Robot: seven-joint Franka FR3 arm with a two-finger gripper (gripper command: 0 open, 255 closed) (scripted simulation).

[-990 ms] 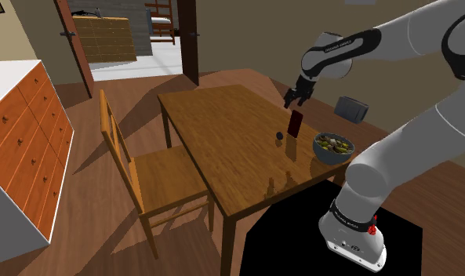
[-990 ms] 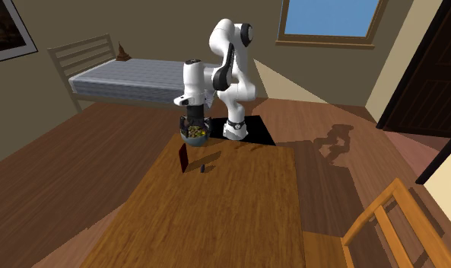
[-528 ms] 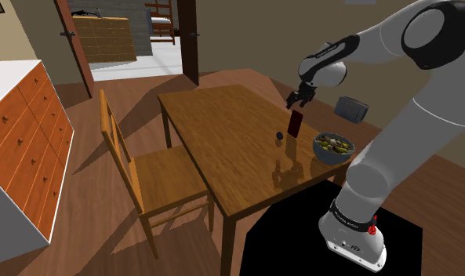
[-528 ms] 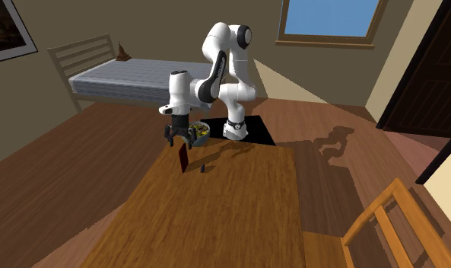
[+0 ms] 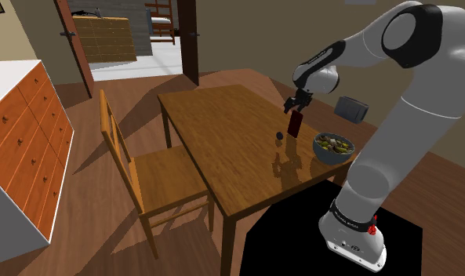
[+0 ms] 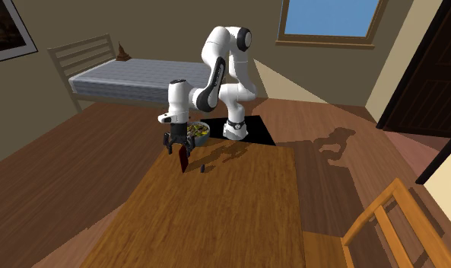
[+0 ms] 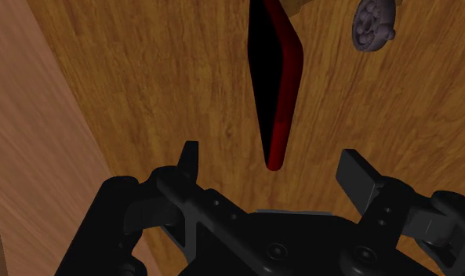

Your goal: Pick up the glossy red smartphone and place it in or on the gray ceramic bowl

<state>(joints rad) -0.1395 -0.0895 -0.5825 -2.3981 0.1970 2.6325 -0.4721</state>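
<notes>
Shoulder view: the gripper (image 5: 294,106) has dropped since a second ago and now sits right at the top of the phone (image 5: 295,125). The phone stands on end on the table (image 5: 215,133), between a small lump (image 5: 279,136) and the bowl (image 5: 333,148), touching neither. The elbow has swung up and back to allow the descent.

Second exterior view: a second ago the gripper (image 6: 176,145) hung over the bowl (image 6: 198,133); it has since crossed to this view's left and come down over the phone (image 6: 183,159). The phone has not shifted; the lump (image 6: 204,168) lies just beside it on the table (image 6: 231,205). The bowl already holds yellowish contents.

Wrist view: the fingers (image 7: 190,161) stand spread wide, holding nothing. The phone (image 7: 274,94) is seen edge-on, with a red rim and a black face. Its near end lies on the midline of the gripper (image 7: 274,166), with clear gaps to both fingers. The lump (image 7: 375,23) lies off to one side, outside the grasp line.

Judgement: the approach is lined up and the grasp has not begun. Next comes a short further descent, then the close. A phone on end will tip easily if one finger lands first.
</notes>
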